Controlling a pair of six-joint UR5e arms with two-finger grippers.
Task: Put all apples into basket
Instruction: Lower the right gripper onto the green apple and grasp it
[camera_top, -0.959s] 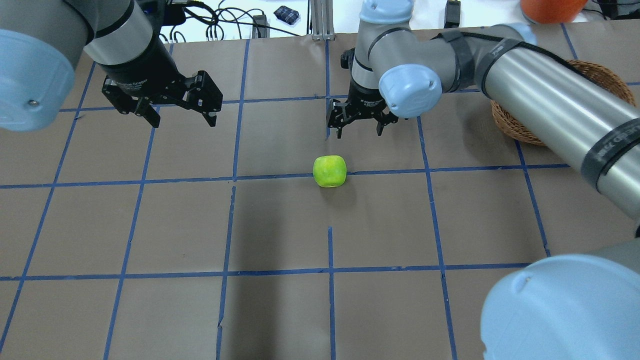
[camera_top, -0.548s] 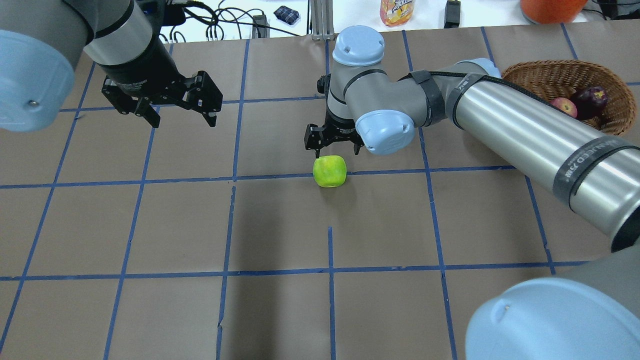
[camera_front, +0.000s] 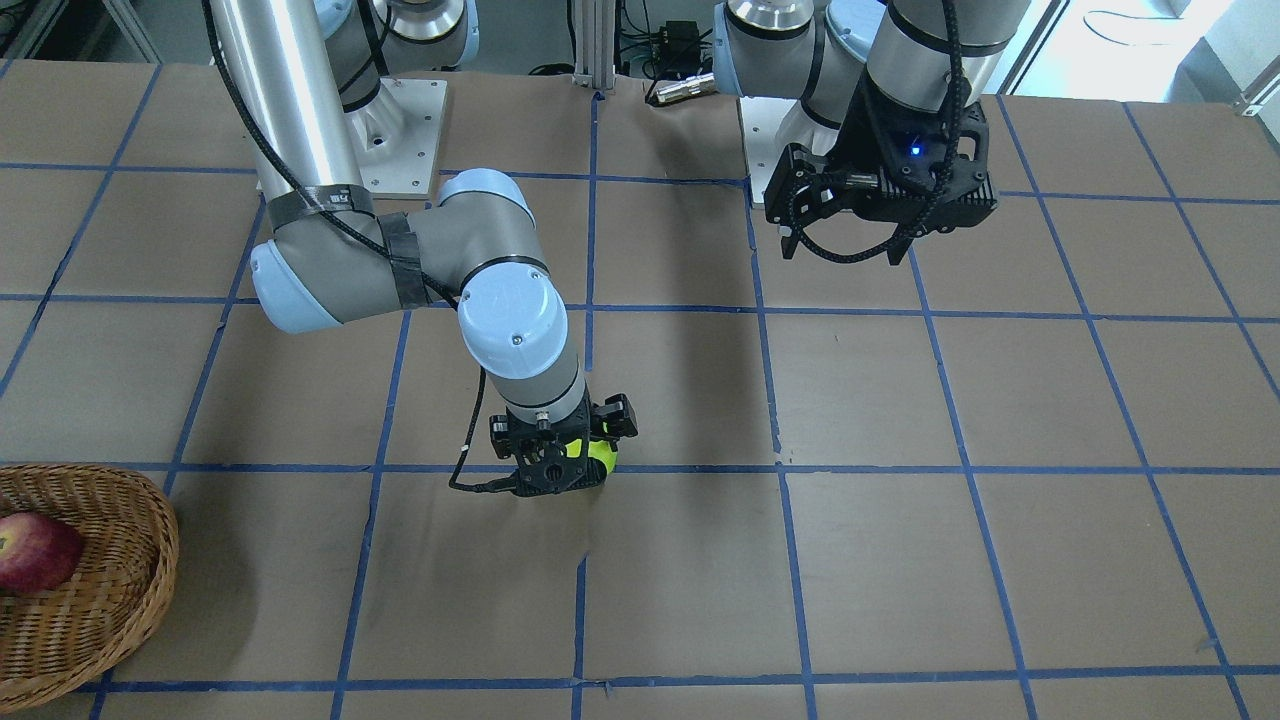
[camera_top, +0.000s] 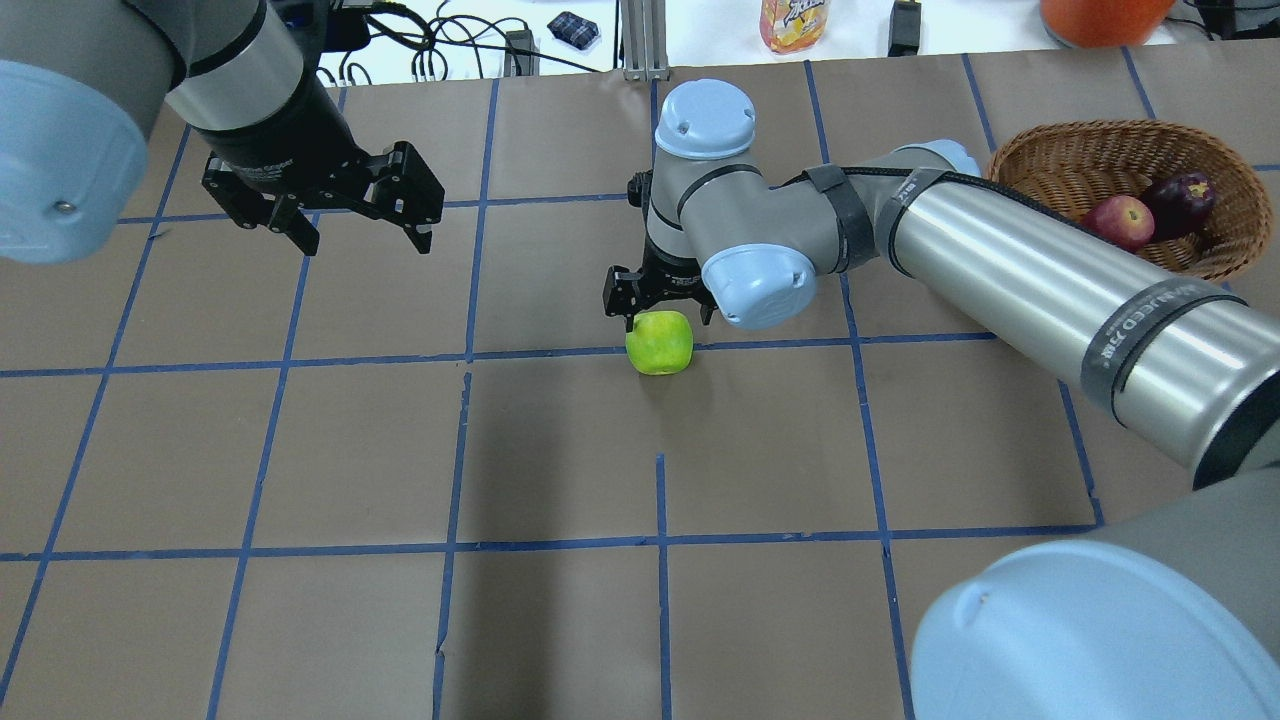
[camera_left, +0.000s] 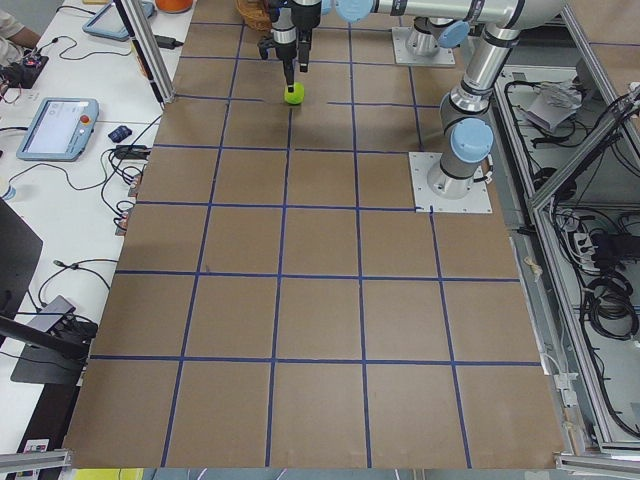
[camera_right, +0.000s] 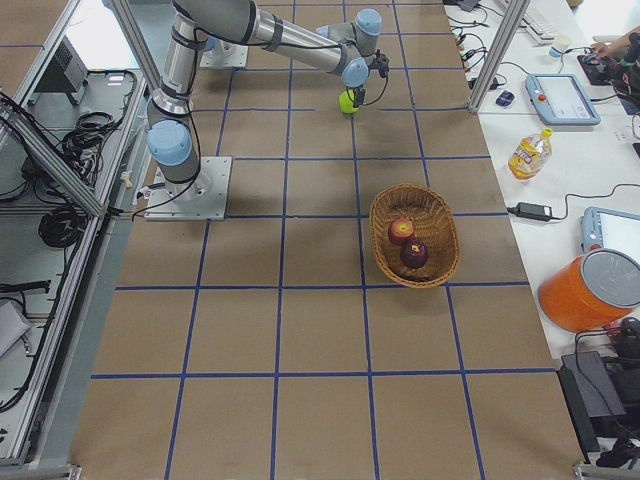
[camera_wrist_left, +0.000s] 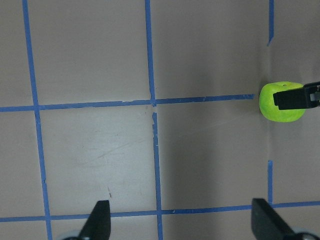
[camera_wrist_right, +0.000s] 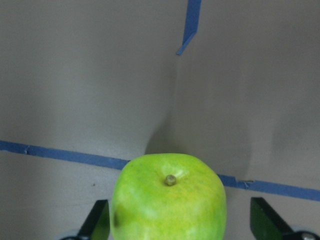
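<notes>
- Brown paper covers the table (camera_top: 560, 450), and blue tape divides it into a grid of squares.
- Two arms are over it. The right arm (camera_top: 1040, 270) reaches across to the middle of the table, and the left arm (camera_top: 240, 90) hangs above the far left part.
- One basket (camera_top: 1070, 160), brown wicker, sits at the far right of the table, well apart from both grippers.
- On my left-hand feed, the left gripper (camera_top: 367, 240) is up in the air with its jaws spread wide and nothing between them.
- The right gripper (camera_top: 660, 312) points straight down a little above the table, its jaws spread with one finger on each side of the green apple. The wrist camera shows a clear gap on one side. The other finger looks very close to the skin, though I can't tell if it touches.
- I count three apples. The red apple (camera_top: 1118, 221) and the maroon apple (camera_top: 1182, 193) lie side by side in the basket.
- The green apple (camera_top: 660, 343) is stem up on the paper, on a blue tape line near the table's middle.
</notes>
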